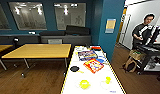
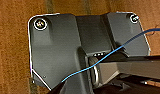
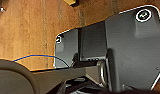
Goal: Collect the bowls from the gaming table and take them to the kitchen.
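Jaws of both grippers: I cannot tell their state, as each wrist view looks past the robot's dark plate onto brown wood floor. Low in the head frame, right of centre, runs the gaming table (image 1: 71,82). A yellow-green bowl (image 1: 84,84) sits near its lower end, a pale bowl (image 1: 105,84) beside it to the right. Game boxes (image 1: 87,55) lie higher up. A person (image 1: 141,30) stands at upper right.

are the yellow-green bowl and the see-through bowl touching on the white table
Apart. The head view shows the yellow-green bowl and the see-through bowl with a strip of bare white table between them.
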Controlling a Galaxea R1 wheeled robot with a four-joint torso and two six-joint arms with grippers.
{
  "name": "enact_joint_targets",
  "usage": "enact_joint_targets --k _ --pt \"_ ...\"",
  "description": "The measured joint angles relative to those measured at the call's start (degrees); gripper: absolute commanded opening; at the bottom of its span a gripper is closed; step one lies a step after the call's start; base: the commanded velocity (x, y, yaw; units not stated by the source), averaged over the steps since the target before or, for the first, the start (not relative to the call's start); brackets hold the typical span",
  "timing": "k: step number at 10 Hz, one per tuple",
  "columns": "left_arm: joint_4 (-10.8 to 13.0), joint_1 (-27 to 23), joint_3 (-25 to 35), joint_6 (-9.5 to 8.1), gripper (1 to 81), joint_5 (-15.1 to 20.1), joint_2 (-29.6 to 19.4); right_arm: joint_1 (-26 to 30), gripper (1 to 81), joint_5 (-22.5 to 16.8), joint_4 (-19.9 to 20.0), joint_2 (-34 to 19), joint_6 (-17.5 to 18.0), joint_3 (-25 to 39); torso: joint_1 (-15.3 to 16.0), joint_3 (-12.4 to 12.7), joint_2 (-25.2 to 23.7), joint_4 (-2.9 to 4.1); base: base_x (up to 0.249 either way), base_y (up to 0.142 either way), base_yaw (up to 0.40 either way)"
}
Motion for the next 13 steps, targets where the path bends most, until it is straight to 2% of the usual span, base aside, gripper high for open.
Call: enact_joint_targets --k 5,9,11,13 --pt "0.0 -0.83 0.02 0.0 81.1 -0.39 0.06 1.46 81.1 4.13 0.11 -17.63 0.24 21.93 0.02 -7.08 0.02 0.0 0.0 0.0 0.0" --pt "0.0 -1.05 0.0 0.0 81.1 -0.8 0.06 5.32 81.1 5.58 0.68 -28.18 0.44 35.72 0.05 -7.65 0.05 0.0 0.0 0.0 0.0" --pt "-0.02 -0.99 0.02 0.0 81.1 -0.83 0.02 9.44 81.1 5.23 1.84 -33.76 0.52 41.23 0.05 -7.65 0.05 0.0 0.0 0.0 0.0" --pt "-0.02 -0.99 0.02 0.0 81.1 -0.85 0.04 15.32 81.1 3.68 4.1 -36.62 0.57 46.23 0.05 -7.67 0.05 0.0 0.0 0.0 0.0"
